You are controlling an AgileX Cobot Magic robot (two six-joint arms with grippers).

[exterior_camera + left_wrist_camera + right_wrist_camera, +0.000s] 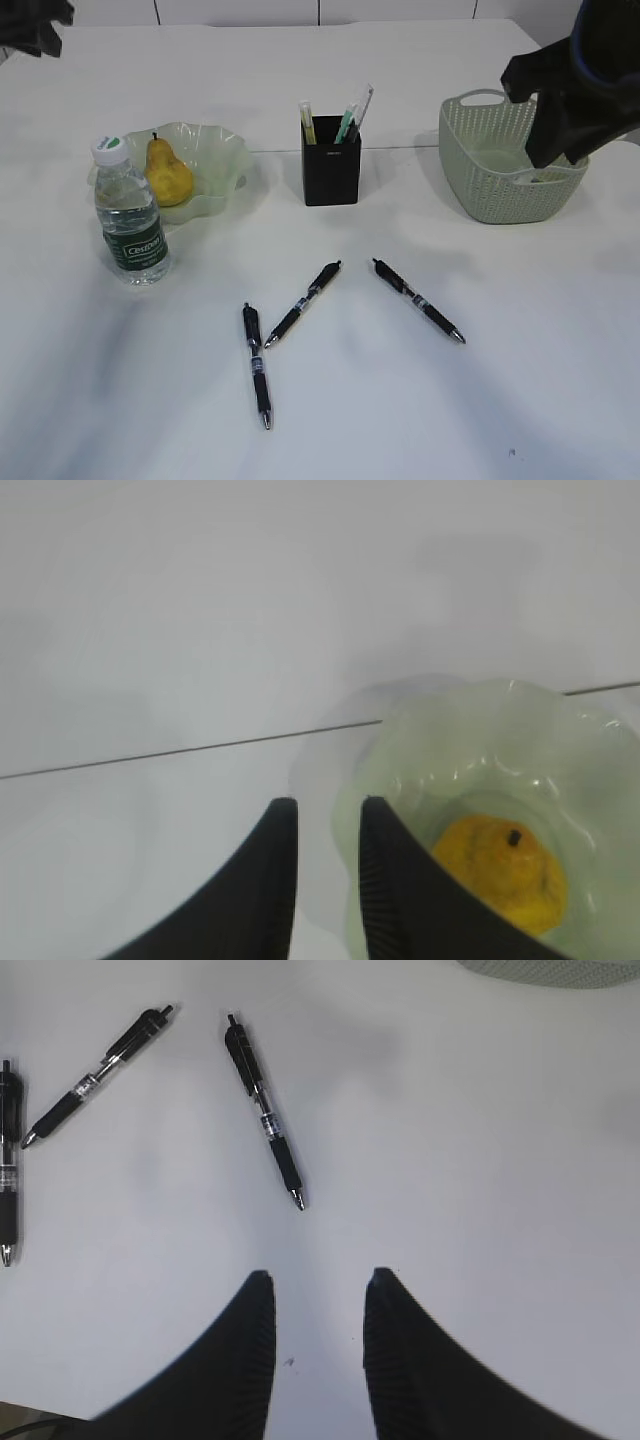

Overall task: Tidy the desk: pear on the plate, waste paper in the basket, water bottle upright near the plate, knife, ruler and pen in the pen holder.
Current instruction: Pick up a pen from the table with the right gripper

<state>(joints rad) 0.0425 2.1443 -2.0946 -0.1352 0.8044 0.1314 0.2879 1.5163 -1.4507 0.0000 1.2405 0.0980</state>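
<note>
Two tools are seen empty: the left tool [325, 825], its jaws slightly parted, is held in the air to the left of the plate [228, 160] where the pear [167, 174] lies; the right tool [318, 1295], jaws spread wider, is held above bare desk [400, 400]. Three pens [305, 302] are left lying before the pen holder [331, 173]; the water bottle [130, 217] is stood upright beside the plate, and the basket [470, 170] is set at the right.

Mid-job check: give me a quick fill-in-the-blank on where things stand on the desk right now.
1. The pear lies on the ____.
2. The number of pens lying loose on the desk is ____.
3. The water bottle stands ____, beside the plate.
4. The pen holder stands between the plate and the ____.

Missing words: plate; three; upright; basket
</note>
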